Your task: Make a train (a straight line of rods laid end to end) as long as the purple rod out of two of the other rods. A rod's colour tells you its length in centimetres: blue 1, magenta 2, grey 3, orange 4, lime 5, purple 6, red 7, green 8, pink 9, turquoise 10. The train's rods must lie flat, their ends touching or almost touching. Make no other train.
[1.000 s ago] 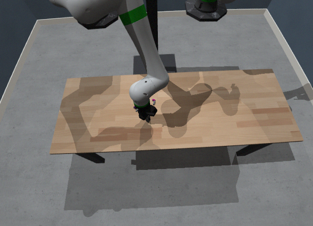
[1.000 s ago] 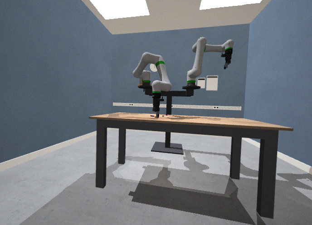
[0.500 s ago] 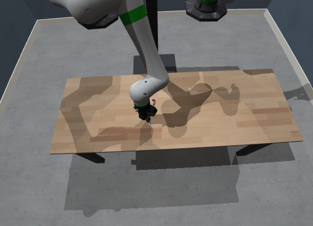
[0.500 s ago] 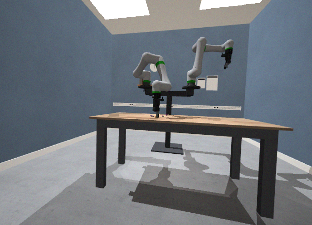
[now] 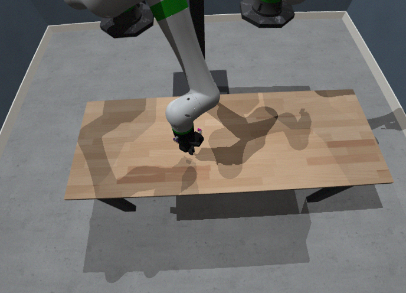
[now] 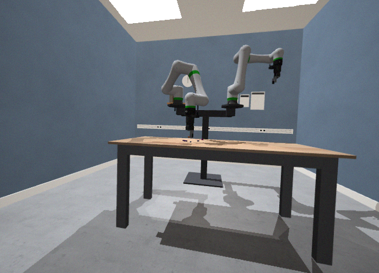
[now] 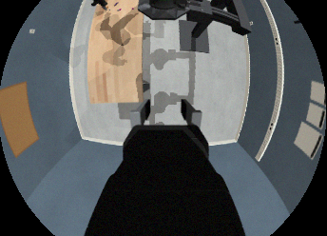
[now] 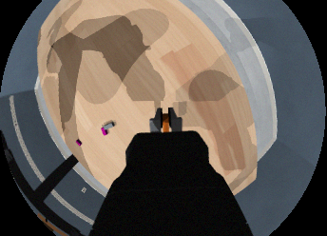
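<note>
My right gripper (image 5: 191, 152) (image 6: 190, 136) (image 8: 164, 113) is shut on an orange rod (image 8: 165, 124) (image 6: 189, 136) and holds it a little above the table. A grey rod (image 8: 108, 126) and a magenta rod (image 8: 104, 131) lie close together, at an angle, on the table; the magenta one also shows in the top view (image 5: 199, 129). Another magenta-looking piece (image 8: 79, 142) lies further left in the right wrist view. A purplish piece shows beside the right hand in the top view, partly hidden. My left gripper (image 6: 274, 80) (image 7: 165, 106) is open and empty, high up away from the table.
The wooden table (image 5: 278, 172) (image 6: 275, 147) (image 7: 114, 86) stands in front of the arms' stand (image 6: 205, 126). Several small dark pieces (image 6: 184, 140) lie near the right gripper in the exterior view, too small to tell apart. The right arm hides part of the table in the top view.
</note>
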